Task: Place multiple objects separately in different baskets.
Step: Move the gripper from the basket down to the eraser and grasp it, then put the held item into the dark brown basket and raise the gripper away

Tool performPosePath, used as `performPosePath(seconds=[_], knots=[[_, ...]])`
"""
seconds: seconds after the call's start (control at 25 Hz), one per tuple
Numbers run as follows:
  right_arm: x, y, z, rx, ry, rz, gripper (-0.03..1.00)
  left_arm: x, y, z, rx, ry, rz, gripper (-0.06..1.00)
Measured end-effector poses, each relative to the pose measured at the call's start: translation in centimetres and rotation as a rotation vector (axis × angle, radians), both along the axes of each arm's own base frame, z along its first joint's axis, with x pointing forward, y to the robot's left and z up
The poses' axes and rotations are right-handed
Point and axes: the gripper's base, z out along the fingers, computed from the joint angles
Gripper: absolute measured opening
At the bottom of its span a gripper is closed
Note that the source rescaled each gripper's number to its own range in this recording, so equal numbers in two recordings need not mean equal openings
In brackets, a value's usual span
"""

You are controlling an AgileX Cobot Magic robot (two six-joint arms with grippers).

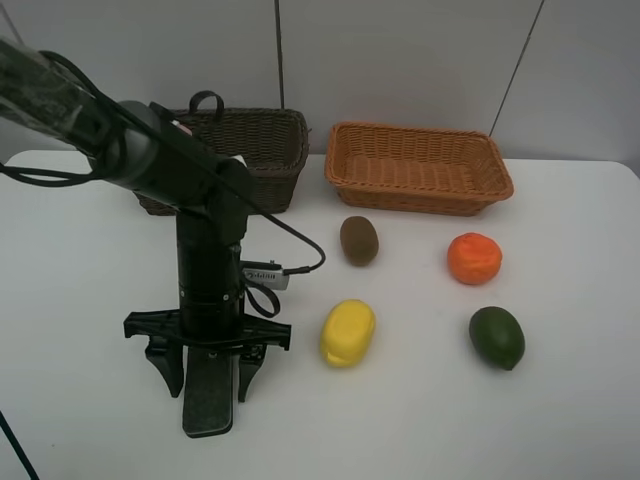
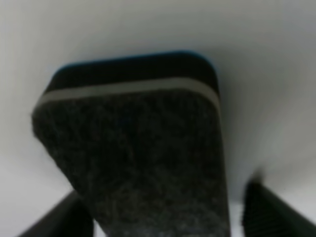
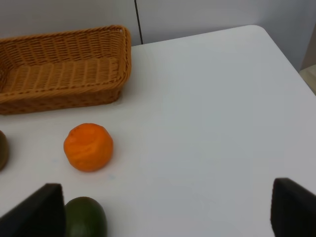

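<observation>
Could skew the dark felt-faced eraser block (image 1: 208,408), lying flat on the white table (image 1: 90,420) near the yellow oval lemon (image 1: 347,332), if closed off-centre with the left pincer (image 1: 210,385), apart astride it. Right pincer (image 3: 168,212) apart, empty.

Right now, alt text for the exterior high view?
The open left gripper straddles a dark eraser block on the white table. Further right in the view lie a lemon, kiwi, orange and avocado; a dark brown basket and an orange-tan basket stand behind.
</observation>
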Motion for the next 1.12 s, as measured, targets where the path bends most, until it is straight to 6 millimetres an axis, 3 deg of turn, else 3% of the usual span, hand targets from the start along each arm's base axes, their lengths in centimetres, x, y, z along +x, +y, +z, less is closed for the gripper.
performPosePath(seconds=[0.04, 0.44, 0.56, 0.76, 0.96, 1.12], knots=[[0.0, 0.0, 0.0, 0.0, 0.0, 0.0, 0.96, 0.0, 0.0, 0.0, 0.003, 0.004, -0.001, 0.58], [0.0, 0.0, 0.0, 0.0, 0.0, 0.0, 0.96, 0.0, 0.2, 0.6, -0.005, -0.031, -0.061, 0.58], [0.0, 0.0, 0.0, 0.0, 0.0, 0.0, 0.96, 0.6, 0.2, 2.7, -0.056, -0.135, -0.099, 0.58], [0.0, 0.0, 0.0, 0.0, 0.0, 0.0, 0.96, 1.3, -0.3, 9.4, -0.192, -0.324, -0.155, 0.58], [0.0, 0.0, 0.0, 0.0, 0.0, 0.0, 0.96, 5.9, -1.9, 16.1, -0.301, -0.706, -0.292, 0.58], [0.0, 0.0, 0.0, 0.0, 0.0, 0.0, 0.96, 12.1, -1.7, 18.4, -0.324, -0.961, -0.285, 0.58]])
